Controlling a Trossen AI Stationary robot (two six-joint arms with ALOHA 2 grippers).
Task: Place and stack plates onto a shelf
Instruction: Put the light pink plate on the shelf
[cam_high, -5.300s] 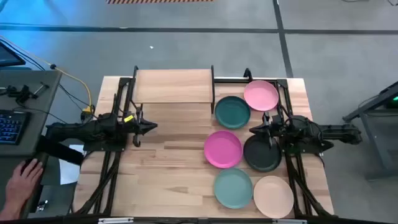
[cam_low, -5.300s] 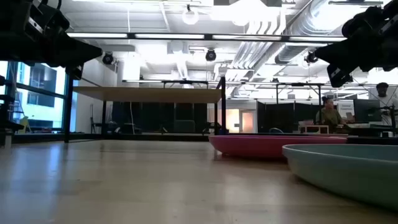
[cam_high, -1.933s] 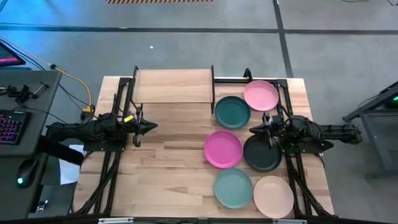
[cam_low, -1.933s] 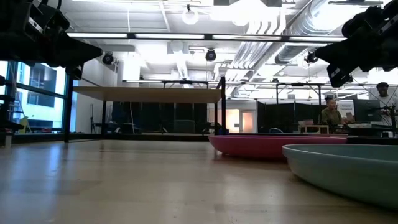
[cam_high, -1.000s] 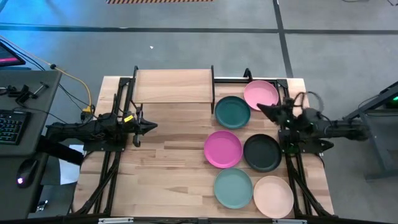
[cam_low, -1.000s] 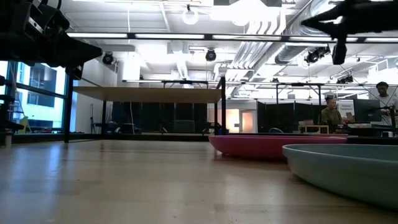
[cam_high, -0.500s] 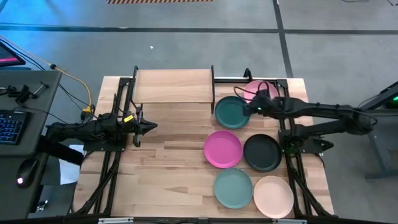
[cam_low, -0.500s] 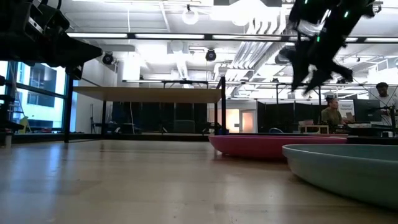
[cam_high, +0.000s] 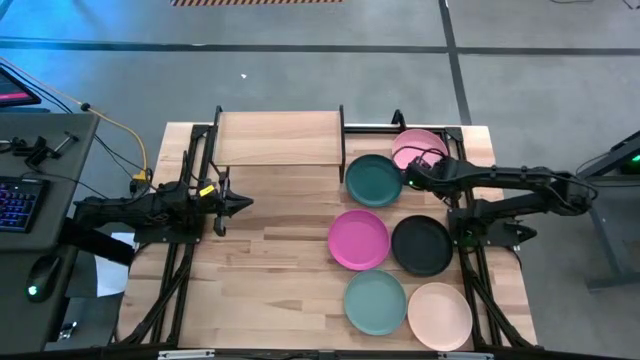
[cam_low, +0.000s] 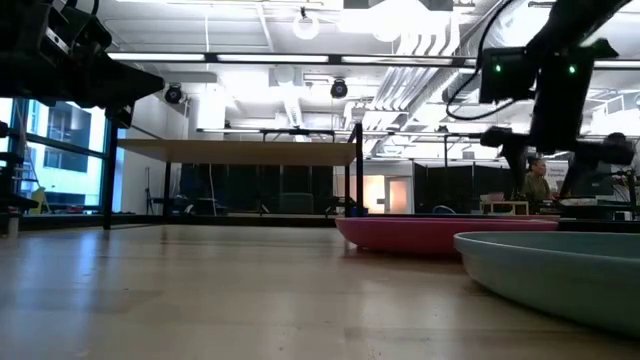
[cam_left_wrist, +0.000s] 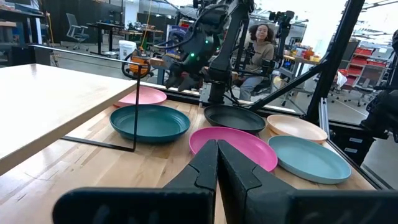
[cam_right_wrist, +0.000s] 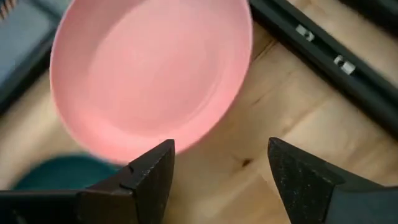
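Observation:
Six plates lie flat on the wooden table's right half: light pink (cam_high: 422, 148) at the far right, dark teal (cam_high: 373, 180), magenta (cam_high: 358, 240), black (cam_high: 421, 246), pale teal (cam_high: 375, 302) and peach (cam_high: 439, 315). The shelf (cam_high: 280, 138) stands at the far middle, with nothing on it. My right gripper (cam_high: 409, 178) hangs open over the gap between the light pink plate (cam_right_wrist: 149, 74) and the dark teal one, fingers pointing down, touching nothing. My left gripper (cam_high: 246, 204) is shut and waits above the table's left half.
Black posts (cam_high: 342, 135) flank the shelf, and black frame rails run along both table sides. Bare tabletop (cam_high: 280, 260) lies between my left arm and the plates. A desk with a keyboard (cam_high: 18, 200) stands off the table's left. A person (cam_left_wrist: 261, 37) sits in the room beyond.
My right gripper has reached out from the table's right side toward the far side, to the near rim of the light pink plate. It has come down, tipped its fingers downward and opened. No plate has moved.

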